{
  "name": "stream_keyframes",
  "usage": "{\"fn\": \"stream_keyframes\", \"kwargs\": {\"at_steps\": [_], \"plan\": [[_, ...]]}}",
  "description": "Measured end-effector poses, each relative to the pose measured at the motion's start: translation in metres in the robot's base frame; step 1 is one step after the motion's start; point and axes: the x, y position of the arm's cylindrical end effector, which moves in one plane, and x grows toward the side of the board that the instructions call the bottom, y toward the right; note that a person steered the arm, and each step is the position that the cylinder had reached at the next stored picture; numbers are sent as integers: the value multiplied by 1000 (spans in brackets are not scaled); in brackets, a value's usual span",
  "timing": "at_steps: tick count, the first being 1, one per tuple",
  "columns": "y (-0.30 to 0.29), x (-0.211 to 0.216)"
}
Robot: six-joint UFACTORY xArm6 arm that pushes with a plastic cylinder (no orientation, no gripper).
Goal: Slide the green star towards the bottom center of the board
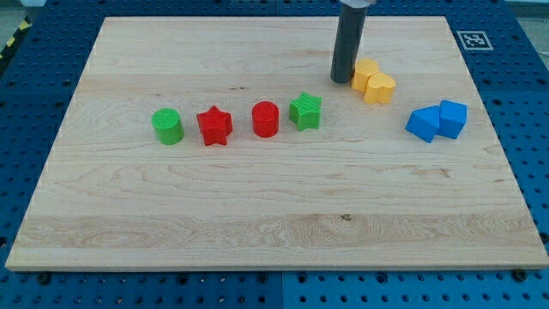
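Note:
The green star [305, 112] lies on the wooden board [274, 223] a little above its middle, a small gap away from the red cylinder [266, 119] on its left. My tip [342, 81] is up and to the right of the green star, apart from it, and right next to the left side of the yellow blocks [374, 81]. The dark rod comes down from the view's top.
A red star [214, 126] and a green cylinder [168, 126] lie in a row left of the red cylinder. Two blue blocks [437, 121] sit together at the right. A black-and-white marker tag [474, 39] sits past the board's top right corner.

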Motion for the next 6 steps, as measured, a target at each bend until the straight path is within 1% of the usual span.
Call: {"fn": "stream_keyframes", "kwargs": {"at_steps": [1, 2, 4, 5, 6], "plan": [[0, 0], [-23, 0], [-34, 55], [-48, 60], [-57, 41]]}}
